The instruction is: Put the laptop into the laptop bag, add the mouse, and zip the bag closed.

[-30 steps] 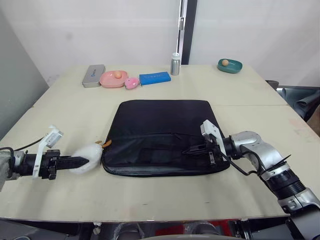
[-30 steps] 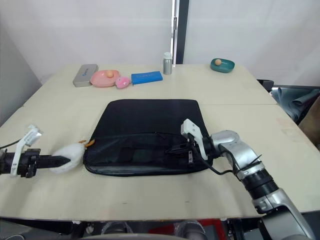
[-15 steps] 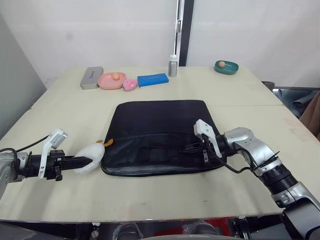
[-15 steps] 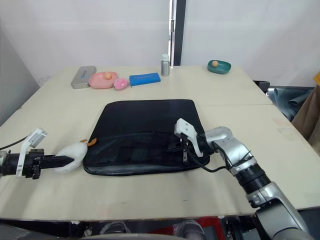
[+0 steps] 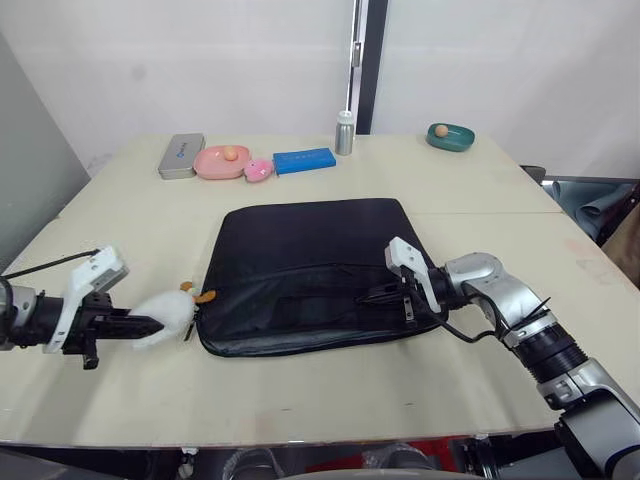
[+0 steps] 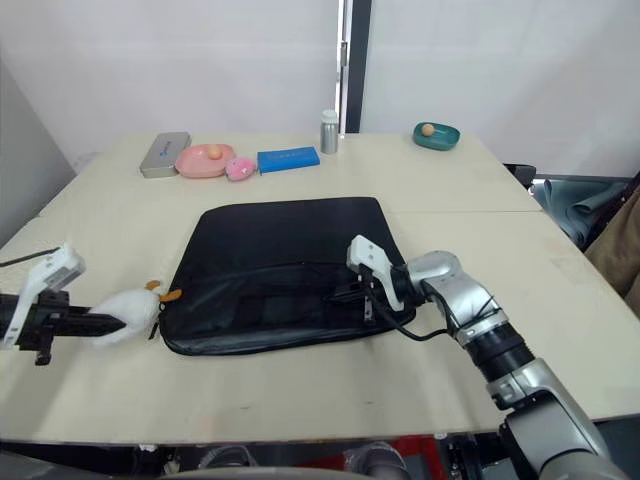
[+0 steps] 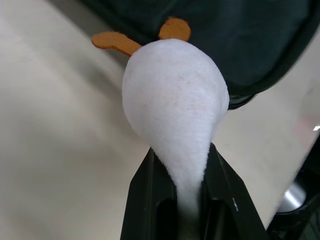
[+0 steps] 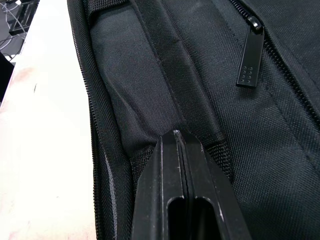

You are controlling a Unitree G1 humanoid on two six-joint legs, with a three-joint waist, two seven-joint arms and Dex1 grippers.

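Zipping was the step in hand, to judge by the layout. At the left, the left pincer [image 7: 176, 200] was clamped on the tail of a white plush [image 5: 165, 312] with orange tabs, which lay touching the left edge of the bag [image 5: 310, 270]; the plush seemed to hang from a zip pull, though the link itself could not be seen. The bag lay flat in the middle of the bench [image 5: 300, 400], and neither laptop nor mouse lay out on the bench, so both were probably already inside. To the right, the right pincer [image 8: 181, 140] rested on the bag's near right part with its fingers pressed together, empty against a strap, a small pocket zip tab [image 8: 248, 55] lying nearby. The next move probably called for the right side to pin the bag down while the left drew the plush steadily along the zip line.
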